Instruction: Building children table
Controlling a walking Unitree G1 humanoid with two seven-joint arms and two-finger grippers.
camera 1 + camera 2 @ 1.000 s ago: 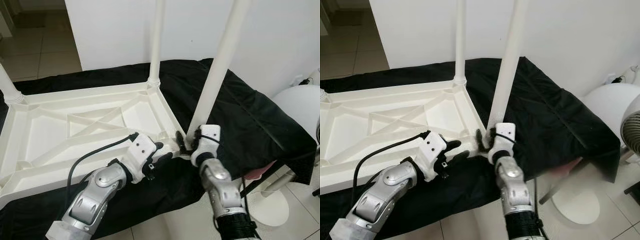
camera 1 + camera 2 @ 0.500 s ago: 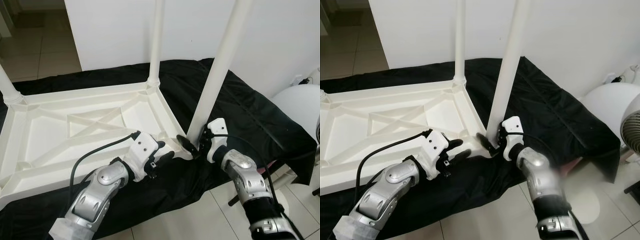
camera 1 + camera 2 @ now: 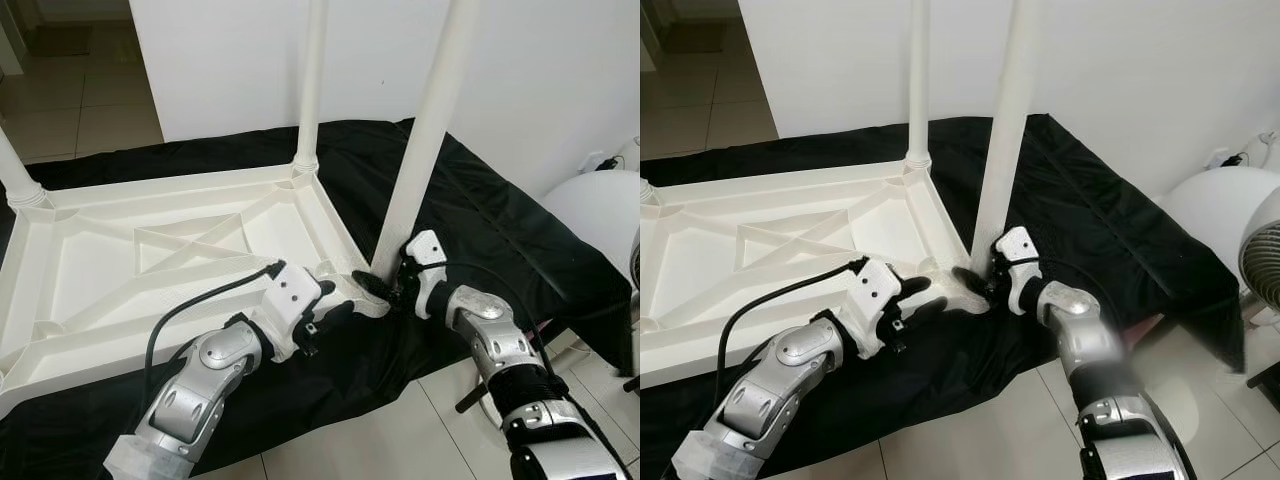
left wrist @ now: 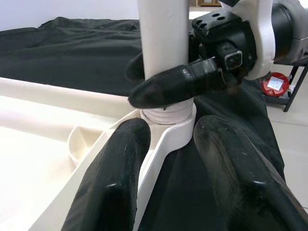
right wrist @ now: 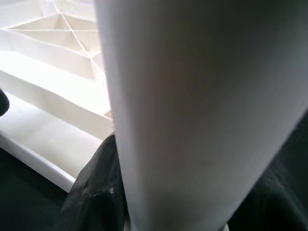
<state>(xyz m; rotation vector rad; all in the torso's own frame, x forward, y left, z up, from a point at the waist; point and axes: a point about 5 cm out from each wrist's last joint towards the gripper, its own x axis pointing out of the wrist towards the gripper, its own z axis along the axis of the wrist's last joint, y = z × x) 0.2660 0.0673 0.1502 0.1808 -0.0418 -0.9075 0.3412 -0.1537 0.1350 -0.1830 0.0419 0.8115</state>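
Observation:
A white plastic table top (image 3: 150, 250) lies upside down on a black cloth (image 3: 500, 220). At its near right corner a white leg (image 3: 425, 140) stands up from the socket (image 4: 166, 115). My right gripper (image 3: 385, 285) is shut on this leg just above the socket; one of its black fingers (image 4: 178, 84) crosses the front of the leg. My left gripper (image 3: 335, 308) is at the same corner, its two fingers (image 4: 120, 168) open either side of the corner rim. A second leg (image 3: 312, 80) stands at the far right corner and a third (image 3: 15, 170) at the far left.
The black cloth hangs over the support's front and right edges. A round white appliance (image 3: 600, 220) stands on the tiled floor to the right, close to my right arm. A white wall rises just behind the table. A small red object (image 4: 275, 84) sits low beyond the cloth.
My right arm has swung from in front of the leg round to its right side, still holding its base. The leg now leans less. My left gripper has crept slightly toward the corner.

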